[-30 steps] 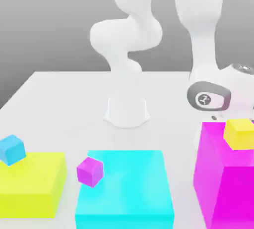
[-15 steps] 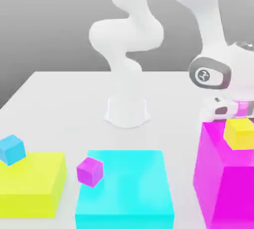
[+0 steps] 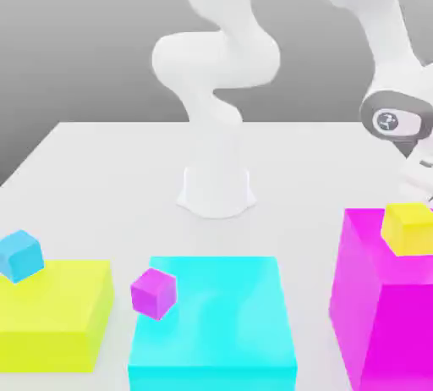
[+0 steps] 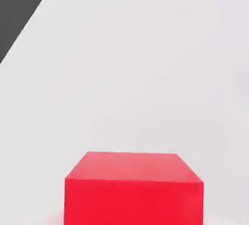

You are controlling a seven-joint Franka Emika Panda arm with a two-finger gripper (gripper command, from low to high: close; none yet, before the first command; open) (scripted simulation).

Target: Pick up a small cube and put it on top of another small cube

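Three big blocks line the bottom of the exterior view: a yellow block point(image 3: 52, 311) at lower left, a cyan block point(image 3: 213, 319) at lower centre and a taller magenta block point(image 3: 385, 300) at lower right, all standing on the white tabletop point(image 3: 118, 169). A small blue cube point(image 3: 20, 255) sits tilted at the yellow block's far left corner, near the frame's left edge. A small purple cube point(image 3: 154, 292) sits, also tilted, on the cyan block, overlapping its left edge. A small yellow cube point(image 3: 408, 228) rests on top of the magenta block, toward its far right side. Just above and behind that cube, at the right edge of the frame, the arm's wrist point(image 3: 396, 118) hangs with the hand running out of the picture. Farther back, at the centre of the frame, the arm's round white base point(image 3: 216, 190) stands on the tabletop, and its links curl upward out of the top of the frame. In the hand view a red cube point(image 4: 133, 189) fills the lower centre, close to the camera, with pale tabletop beyond it. The pincer is not fully closed; whether it has hold of the red cube cannot be told.
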